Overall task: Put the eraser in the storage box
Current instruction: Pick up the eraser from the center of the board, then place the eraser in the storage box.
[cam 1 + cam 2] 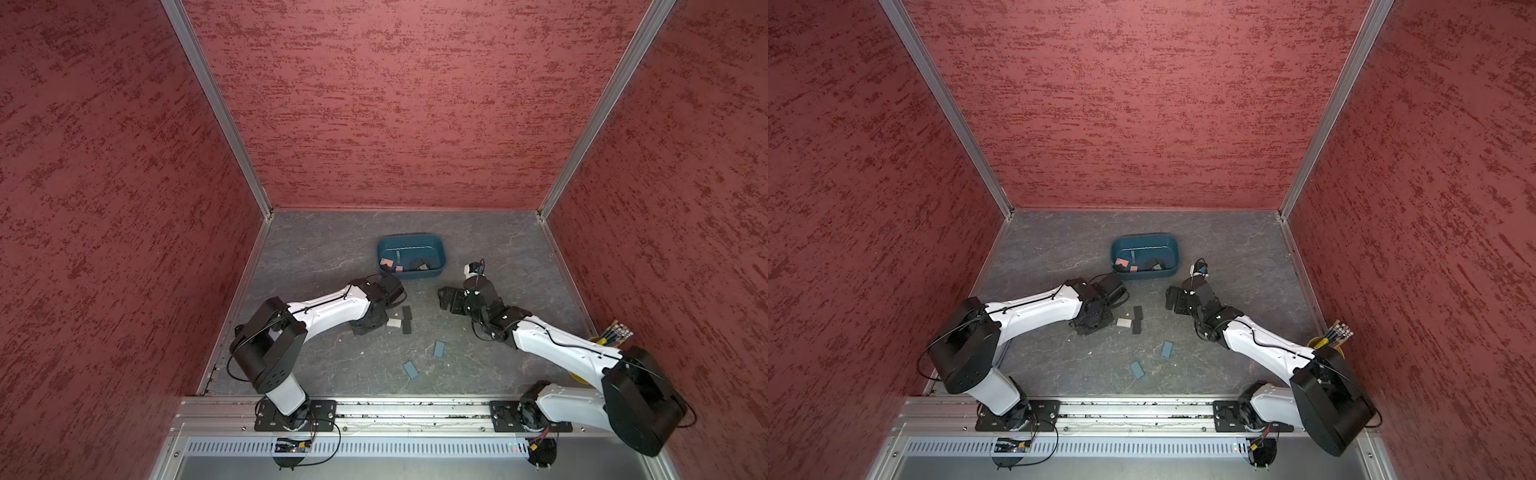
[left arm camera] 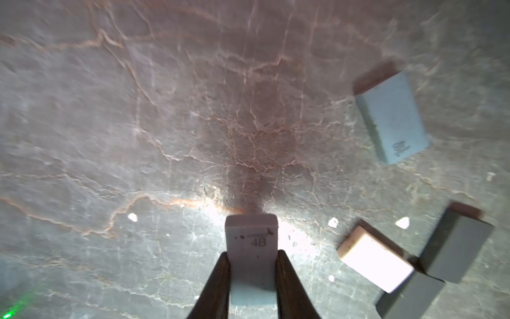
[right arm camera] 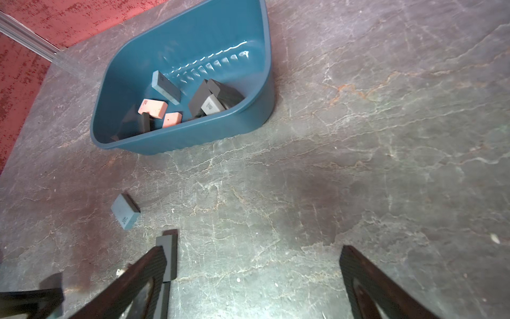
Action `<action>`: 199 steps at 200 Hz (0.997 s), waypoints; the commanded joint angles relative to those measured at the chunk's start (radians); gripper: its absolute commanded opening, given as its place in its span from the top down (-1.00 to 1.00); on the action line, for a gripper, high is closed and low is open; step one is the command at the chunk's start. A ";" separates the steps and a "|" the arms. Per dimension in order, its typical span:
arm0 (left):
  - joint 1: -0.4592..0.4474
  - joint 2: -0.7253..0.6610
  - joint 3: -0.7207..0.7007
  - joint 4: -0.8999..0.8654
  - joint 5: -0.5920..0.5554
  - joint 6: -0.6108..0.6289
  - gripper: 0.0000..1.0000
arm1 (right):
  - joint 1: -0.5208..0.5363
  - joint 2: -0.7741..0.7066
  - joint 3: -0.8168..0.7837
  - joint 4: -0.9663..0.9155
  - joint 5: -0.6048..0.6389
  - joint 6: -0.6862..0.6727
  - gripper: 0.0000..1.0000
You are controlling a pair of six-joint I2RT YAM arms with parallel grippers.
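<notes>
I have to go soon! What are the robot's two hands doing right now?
Left gripper: closed, holding a blue eraser.
Right gripper: open, holding nothing.

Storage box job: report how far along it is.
Done: several erasers, pink and dark, lie in the storage box. In hand: the left gripper is shut on a blue eraser. Left: six loose erasers on the table, one cream, two dark, three blue. The right gripper is open.

Robot test cell, lab-type: red textured panel walls [image 1: 374,104], aluminium corner posts [image 1: 216,108], two arm bases [image 1: 295,415] bolted to rail [image 1: 415,409].
</notes>
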 commanded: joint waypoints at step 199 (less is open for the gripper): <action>0.103 0.237 0.650 -0.152 -0.064 0.401 0.42 | 0.048 0.055 -0.048 -0.067 0.095 0.084 -0.98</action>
